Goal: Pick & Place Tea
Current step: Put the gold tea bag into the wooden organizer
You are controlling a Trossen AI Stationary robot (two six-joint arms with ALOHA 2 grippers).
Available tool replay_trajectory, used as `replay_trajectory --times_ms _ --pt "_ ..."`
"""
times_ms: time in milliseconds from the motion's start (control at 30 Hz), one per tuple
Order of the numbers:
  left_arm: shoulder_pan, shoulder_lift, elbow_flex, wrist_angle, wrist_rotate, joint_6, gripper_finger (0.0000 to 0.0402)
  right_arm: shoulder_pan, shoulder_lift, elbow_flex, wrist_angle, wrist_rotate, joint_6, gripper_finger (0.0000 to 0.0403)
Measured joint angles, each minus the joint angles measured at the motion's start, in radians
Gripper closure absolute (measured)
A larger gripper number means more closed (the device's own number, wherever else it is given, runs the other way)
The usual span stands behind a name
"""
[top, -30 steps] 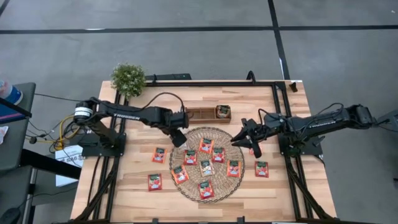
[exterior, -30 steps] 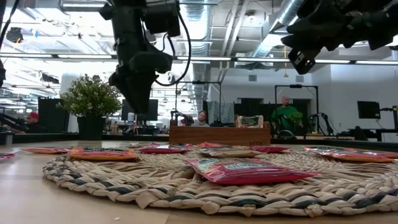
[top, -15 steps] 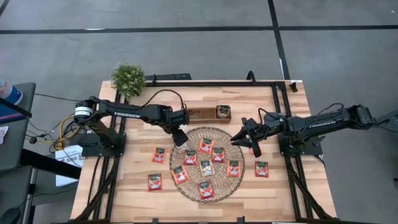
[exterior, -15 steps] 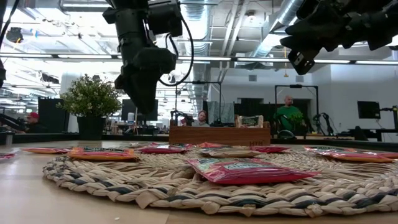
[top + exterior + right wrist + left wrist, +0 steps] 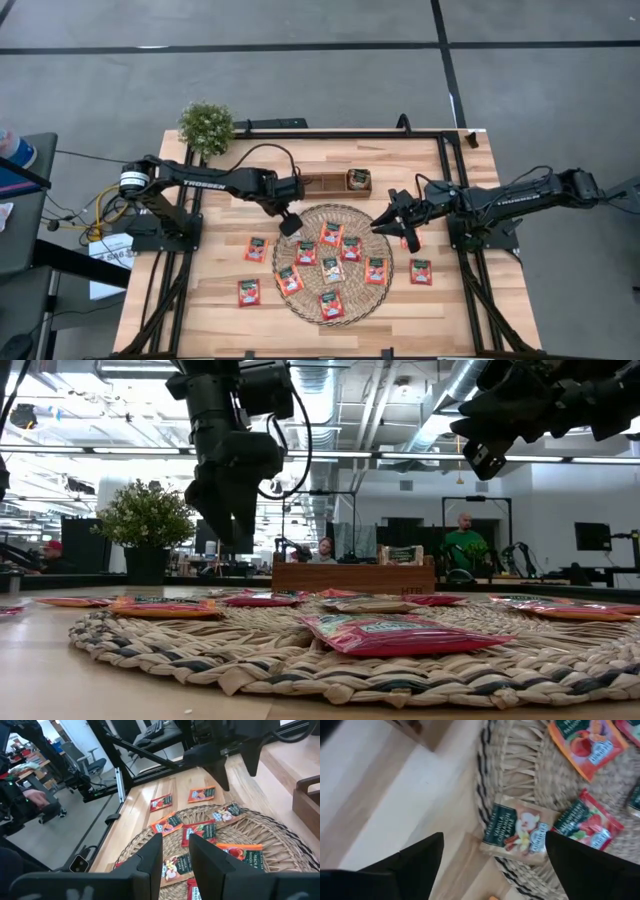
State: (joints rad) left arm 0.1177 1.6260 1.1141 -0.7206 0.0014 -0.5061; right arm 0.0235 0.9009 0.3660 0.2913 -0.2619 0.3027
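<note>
Several red-orange tea sachets [image 5: 331,268] lie flat on the round woven mat [image 5: 352,300], and others lie on the table beside it [image 5: 256,249]. My left gripper [image 5: 291,225] hangs above the mat's far-left rim, pointing steeply down, fingers wide open. In the left wrist view a pale beige sachet [image 5: 517,829] lies on the mat's rim below the gap between the fingers [image 5: 490,862], untouched. My right gripper [image 5: 383,224] hovers over the mat's far-right edge, near level, with a narrow gap between its fingers [image 5: 176,855] and nothing in it.
A brown wooden tray [image 5: 320,183] stands just beyond the mat, with a sachet in its right compartment [image 5: 358,179]. A potted plant [image 5: 206,127] sits at the far left corner. More sachets lie at the near left [image 5: 248,292] and right [image 5: 420,272] of the mat.
My left gripper has opened its fingers wide while staying over the mat's far-left rim. My right gripper has kept still.
</note>
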Motion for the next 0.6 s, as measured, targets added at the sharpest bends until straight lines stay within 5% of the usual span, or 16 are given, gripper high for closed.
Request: replay_trajectory --times_ms 600 --pt "-0.008 0.166 -0.001 0.002 0.023 0.049 0.0057 0.0 0.0 0.0 -0.006 0.001 0.0 0.0316"
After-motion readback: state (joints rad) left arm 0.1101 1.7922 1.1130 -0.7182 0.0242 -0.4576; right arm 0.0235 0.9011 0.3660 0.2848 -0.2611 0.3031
